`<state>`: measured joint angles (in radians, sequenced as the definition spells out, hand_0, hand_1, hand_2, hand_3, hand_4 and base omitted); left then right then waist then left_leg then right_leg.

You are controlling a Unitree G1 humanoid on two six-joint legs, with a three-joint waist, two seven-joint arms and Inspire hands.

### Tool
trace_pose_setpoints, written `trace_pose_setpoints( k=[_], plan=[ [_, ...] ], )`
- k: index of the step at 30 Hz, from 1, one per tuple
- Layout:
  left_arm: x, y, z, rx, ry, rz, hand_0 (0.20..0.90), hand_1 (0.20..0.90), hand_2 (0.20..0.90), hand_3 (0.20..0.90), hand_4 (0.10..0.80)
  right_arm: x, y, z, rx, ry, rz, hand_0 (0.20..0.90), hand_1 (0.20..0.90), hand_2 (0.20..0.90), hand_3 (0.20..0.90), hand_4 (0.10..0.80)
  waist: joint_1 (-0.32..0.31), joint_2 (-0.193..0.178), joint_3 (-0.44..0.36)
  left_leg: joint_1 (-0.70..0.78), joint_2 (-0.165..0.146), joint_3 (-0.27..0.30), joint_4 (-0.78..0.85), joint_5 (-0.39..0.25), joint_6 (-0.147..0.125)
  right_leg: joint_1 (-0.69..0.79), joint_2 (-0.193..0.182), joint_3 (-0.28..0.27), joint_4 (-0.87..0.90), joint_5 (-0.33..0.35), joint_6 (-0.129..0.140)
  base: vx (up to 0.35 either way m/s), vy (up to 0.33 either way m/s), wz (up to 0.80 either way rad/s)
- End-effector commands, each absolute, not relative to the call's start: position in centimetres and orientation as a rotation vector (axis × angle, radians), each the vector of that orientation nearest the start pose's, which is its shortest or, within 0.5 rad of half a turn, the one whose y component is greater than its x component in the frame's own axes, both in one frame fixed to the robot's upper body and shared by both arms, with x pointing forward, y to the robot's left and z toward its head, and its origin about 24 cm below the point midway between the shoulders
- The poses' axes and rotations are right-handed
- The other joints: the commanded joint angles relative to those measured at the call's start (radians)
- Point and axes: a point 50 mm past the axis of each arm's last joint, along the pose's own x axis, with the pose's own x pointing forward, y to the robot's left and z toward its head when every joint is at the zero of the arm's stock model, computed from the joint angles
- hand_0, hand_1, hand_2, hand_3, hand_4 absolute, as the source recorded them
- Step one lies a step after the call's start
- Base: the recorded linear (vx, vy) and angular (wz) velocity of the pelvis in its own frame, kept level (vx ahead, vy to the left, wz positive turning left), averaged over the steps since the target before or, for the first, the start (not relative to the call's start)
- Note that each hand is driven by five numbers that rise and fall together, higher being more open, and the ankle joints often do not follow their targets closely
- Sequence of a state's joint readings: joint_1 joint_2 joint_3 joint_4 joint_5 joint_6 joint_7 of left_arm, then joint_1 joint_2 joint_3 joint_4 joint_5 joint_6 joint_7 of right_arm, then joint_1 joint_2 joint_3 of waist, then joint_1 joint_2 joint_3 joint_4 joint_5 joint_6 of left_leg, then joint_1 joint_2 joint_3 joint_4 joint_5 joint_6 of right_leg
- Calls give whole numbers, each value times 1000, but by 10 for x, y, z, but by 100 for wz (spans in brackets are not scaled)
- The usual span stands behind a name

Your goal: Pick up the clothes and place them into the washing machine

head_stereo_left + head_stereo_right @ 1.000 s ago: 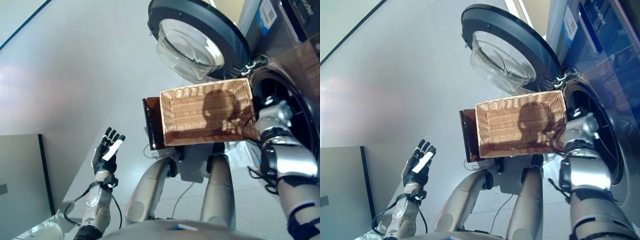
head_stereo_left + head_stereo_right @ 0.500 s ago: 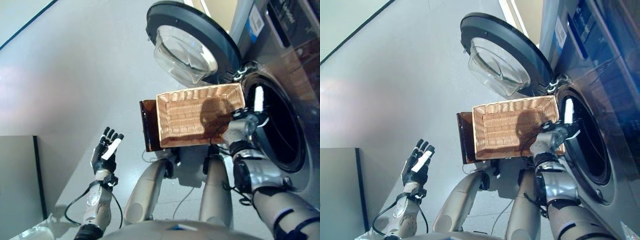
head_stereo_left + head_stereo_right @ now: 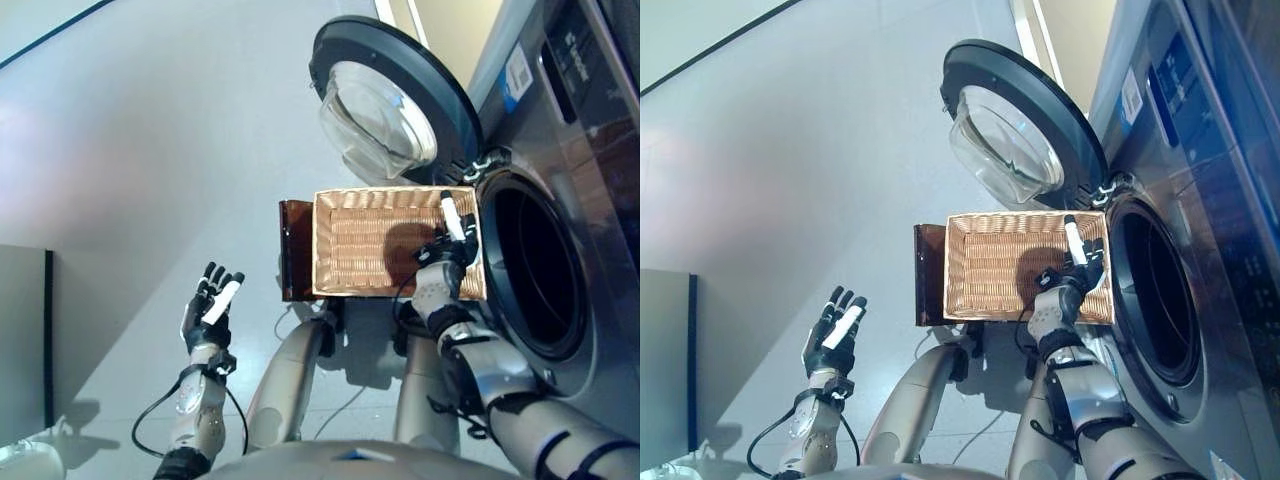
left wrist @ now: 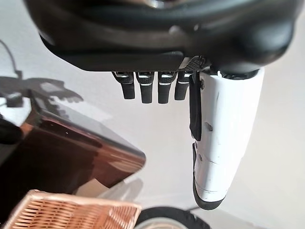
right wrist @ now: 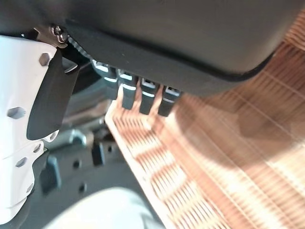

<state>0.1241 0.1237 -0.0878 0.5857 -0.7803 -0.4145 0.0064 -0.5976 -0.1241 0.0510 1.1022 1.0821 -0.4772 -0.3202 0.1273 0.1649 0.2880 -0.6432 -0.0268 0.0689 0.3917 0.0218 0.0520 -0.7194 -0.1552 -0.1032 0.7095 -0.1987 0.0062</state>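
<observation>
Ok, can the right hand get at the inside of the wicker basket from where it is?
Probably yes: the right hand hangs open over the wicker basket, nothing between them. The basket looks empty, though.

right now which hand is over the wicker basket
The right hand, over the wicker basket's end nearest the washing machine; the left hand is raised above bare floor.

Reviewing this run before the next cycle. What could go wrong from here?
1. The wicker basket looks empty; a further reach by the right hand, open above it, would likely grasp nothing.
2. That hand hangs close to the basket's rim and the washing machine opening; it may clip either.
3. The open door juts out above the basket, within reach of an arm swing.
</observation>
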Motion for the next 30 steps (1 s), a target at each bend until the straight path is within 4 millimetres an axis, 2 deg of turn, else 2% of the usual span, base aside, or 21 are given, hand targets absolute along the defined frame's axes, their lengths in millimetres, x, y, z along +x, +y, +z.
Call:
trace_pose_setpoints(
  k=[1, 2, 3, 4, 5, 7, 8, 9, 10, 11, 12, 15, 16, 17, 20, 23, 24, 25, 26, 30],
  plan=[
    [179, 232, -78, -458, 242, 475, 900, 900, 900, 900, 800, 319, -182, -11, 684, 145, -550, 900, 900, 900, 900, 800, 12, -46, -54, 41, -13, 5, 1, -96, -41, 131, 31, -13, -201, 47, -7, 145, -33, 5],
    [177, 232, -82, -451, 270, 480, 900, 900, 900, 900, 800, 313, -182, -19, 662, 174, -543, 900, 900, 900, 900, 800, 11, -54, -59, 70, -13, 1, -21, -88, -44, 167, 31, -21, -226, 52, -4, 29, -28, 9],
    [172, 232, -89, -456, 306, 496, 900, 900, 900, 900, 800, 306, -179, -26, 650, 198, -528, 900, 900, 900, 900, 800, 9, -60, -61, 92, -9, 4, -56, -49, -41, 195, 32, -39, -265, 88, -7, 80, -23, 6],
    [172, 232, -89, -456, 308, 497, 900, 900, 900, 900, 800, 305, -179, -26, 650, 201, -528, 900, 900, 900, 900, 800, 7, -62, -64, 107, -13, -5, -54, -77, -47, 209, 32, -31, -263, 62, 1, 51, -31, 4],
    [161, 233, -104, -451, 403, 517, 900, 900, 900, 900, 800, 288, -177, -46, 572, 287, -479, 900, 900, 900, 900, 800, 2, -82, -83, 165, -6, -3, -118, -30, -48, 269, 38, -53, -330, 102, 5, 167, -36, 3],
    [152, 237, -113, -394, 474, 514, 900, 900, 900, 900, 800, 276, -172, -56, 424, 341, -374, 900, 900, 900, 900, 800, -6, -99, -102, 228, -4, -10, -173, -13, -54, 333, 42, -63, -383, 114, 13, 101, -28, 5],
    [151, 237, -113, -394, 475, 515, 900, 900, 900, 900, 800, 276, -172, -56, 423, 341, -375, 900, 900, 900, 900, 800, -7, -98, -101, 232, -4, -10, -175, -12, -54, 337, 43, -64, -385, 114, 13, 119, -36, 1],
    [133, 243, -127, -291, 618, 501, 900, 900, 900, 900, 800, 259, -173, -69, 268, 408, -269, 900, 900, 900, 900, 800, -23, -118, -124, 293, 1, -12, -230, 7, -58, 393, 51, -71, -435, 127, 22, 81, -27, -1],
    [133, 243, -128, -291, 619, 501, 900, 900, 900, 900, 800, 259, -173, -69, 267, 409, -269, 900, 900, 900, 900, 800, -23, -118, -123, 296, 1, -13, -231, 8, -59, 395, 51, -72, -437, 127, 22, 160, -45, -2],
    [118, 246, -136, -241, 708, 495, 900, 900, 900, 900, 800, 242, -176, -80, 117, 465, -172, 900, 900, 900, 900, 800, -37, -129, -149, 342, 2, -8, -273, 16, -61, 438, 58, -78, -477, 134, 30, 80, -18, 1],
    [118, 246, -136, -241, 708, 495, 900, 900, 900, 900, 800, 242, -176, -80, 117, 465, -172, 900, 900, 900, 900, 800, -38, -129, -148, 344, 2, -8, -274, 17, -61, 440, 58, -78, -478, 134, 30, 109, -22, -3],
    [89, 250, -148, -144, 873, 453, 900, 900, 900, 900, 800, 202, -192, -101, -87, 574, -72, 900, 900, 900, 900, 800, -67, -148, -201, 421, 8, 3, -339, 30, -67, 514, 68, -76, -555, 154, 44, 96, -28, -6],
    [89, 250, -148, -144, 872, 453, 900, 900, 900, 900, 800, 202, -192, -101, -87, 574, -72, 900, 900, 900, 900, 800, -67, -148, -203, 418, 9, 3, -340, 32, -67, 512, 68, -76, -558, 157, 44, 73, -38, -7],
    [75, 247, -155, -88, 967, 400, 900, 900, 900, 900, 800, 173, -202, -120, -166, 698, -43, 900, 900, 900, 900, 800, -75, -155, -232, 451, 8, 7, -363, 36, -69, 545, 73, -71, -591, 170, 50, 72, -36, -10],
    [55, 240, -162, -18, 1085, 314, 900, 900, 900, 900, 800, 124, -213, -144, -273, 896, -5, 900, 900, 900, 900, 800, -81, -162, -276, 498, 4, 14, -393, 37, -72, 596, 74, -64, -639, 189, 60, 84, -39, -5],
    [40, 233, -166, 3, 1162, 264, 900, 900, 900, 900, 800, 78, -222, -160, -320, 1071, -25, 900, 900, 900, 900, 800, -86, -165, -313, 533, 3, 26, -411, 36, -73, 631, 71, -55, -677, 210, 70, 29, -17, -2],
    [35, 231, -168, 6, 1188, 251, 900, 900, 900, 900, 800, 66, -224, -163, -333, 1117, -27, 900, 900, 900, 900, 800, -87, -165, -321, 544, 2, 29, -417, 35, -73, 640, 69, -51, -689, 216, 72, 15, -12, -4],
    [35, 231, -168, 6, 1188, 251, 900, 900, 900, 900, 800, 66, -224, -163, -333, 1117, -27, 900, 900, 900, 900, 800, -87, -165, -321, 545, 2, 30, -418, 35, -74, 641, 70, -51, -690, 217, 72, 11, -4, -10],
    [28, 226, -170, -5, 1231, 239, 900, 900, 900, 900, 800, 42, -232, -167, -335, 1216, -71, 900, 900, 900, 900, 800, -92, -164, -341, 565, -2, 39, -433, 35, -75, 659, 67, -43, -717, 232, 77, 7, -4, -16],
    [23, 218, -173, -30, 1262, 227, 900, 900, 900, 900, 800, 21, -233, -170, -343, 1310, -63, 900, 900, 900, 900, 800, -99, -161, -355, 594, -2, 42, -450, 38, -74, 681, 66, -39, -728, 235, 79, 4, -6, -19]
  ],
)
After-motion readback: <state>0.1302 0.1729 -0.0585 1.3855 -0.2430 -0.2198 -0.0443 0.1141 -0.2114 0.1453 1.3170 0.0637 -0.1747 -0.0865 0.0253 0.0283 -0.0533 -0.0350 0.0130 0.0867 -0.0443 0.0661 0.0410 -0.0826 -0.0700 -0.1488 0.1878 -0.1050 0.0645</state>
